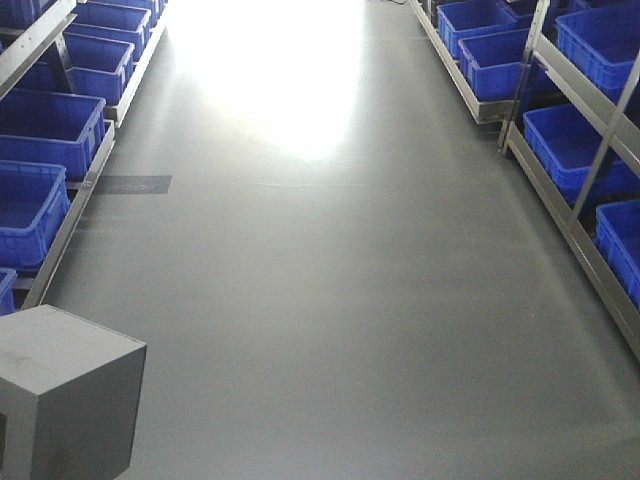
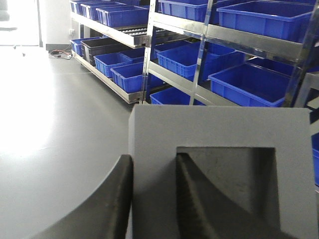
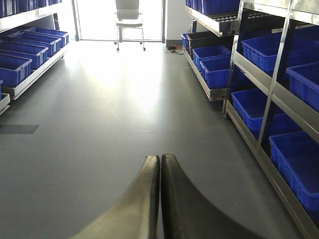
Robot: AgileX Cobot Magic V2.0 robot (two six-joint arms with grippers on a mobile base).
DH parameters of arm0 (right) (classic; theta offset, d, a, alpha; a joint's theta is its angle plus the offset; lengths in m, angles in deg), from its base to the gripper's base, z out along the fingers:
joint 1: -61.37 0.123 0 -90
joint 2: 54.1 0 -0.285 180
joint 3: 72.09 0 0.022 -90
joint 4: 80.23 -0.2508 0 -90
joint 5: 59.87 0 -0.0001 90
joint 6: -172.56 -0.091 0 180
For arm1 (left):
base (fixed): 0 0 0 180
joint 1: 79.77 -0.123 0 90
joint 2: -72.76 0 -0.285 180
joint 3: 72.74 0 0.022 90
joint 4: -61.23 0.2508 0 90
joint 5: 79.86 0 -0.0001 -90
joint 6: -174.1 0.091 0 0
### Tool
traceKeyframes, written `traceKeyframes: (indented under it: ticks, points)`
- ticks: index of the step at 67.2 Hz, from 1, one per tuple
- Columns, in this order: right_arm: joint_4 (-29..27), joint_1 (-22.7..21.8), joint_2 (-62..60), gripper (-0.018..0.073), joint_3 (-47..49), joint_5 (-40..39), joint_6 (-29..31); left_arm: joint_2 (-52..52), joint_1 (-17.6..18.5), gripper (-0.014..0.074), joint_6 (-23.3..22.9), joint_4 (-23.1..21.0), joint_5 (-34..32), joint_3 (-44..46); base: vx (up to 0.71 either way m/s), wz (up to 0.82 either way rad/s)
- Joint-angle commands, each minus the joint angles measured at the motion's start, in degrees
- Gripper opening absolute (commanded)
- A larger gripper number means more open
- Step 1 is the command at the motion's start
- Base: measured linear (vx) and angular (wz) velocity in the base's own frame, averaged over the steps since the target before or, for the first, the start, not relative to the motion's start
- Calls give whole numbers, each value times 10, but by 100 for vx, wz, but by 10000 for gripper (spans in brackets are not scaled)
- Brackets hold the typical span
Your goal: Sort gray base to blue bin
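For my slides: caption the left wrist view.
Left gripper pinches a wall of the gray base, one finger inside its recess; shelved blue bins beyond.

Matte gray cube-like block point(image 2: 219, 127), gripped by one wall
Its square recess point(image 2: 239, 174) shows; bright-blue plastic crates point(image 2: 249, 84) sit shelved beyond.

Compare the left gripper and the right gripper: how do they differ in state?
The left gripper holds the gray base, one finger in its recess and one outside the wall; the right gripper holds nothing. The left gripper's fingers stand apart; the right gripper's touch. Both have dark curved fingers.
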Motion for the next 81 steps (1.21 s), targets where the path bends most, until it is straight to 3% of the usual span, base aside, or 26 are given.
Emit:
traceKeyframes:
  ticks: [1, 81]
  points:
    - [5, -4, -4, -5, -3, -45, 4, 4, 3, -7, -4, -2, -63, 17, 44, 5]
    - [5, -4, -4, -5, -3, -45, 4, 4, 3, -7, -4, -2, -63, 17, 46, 0]
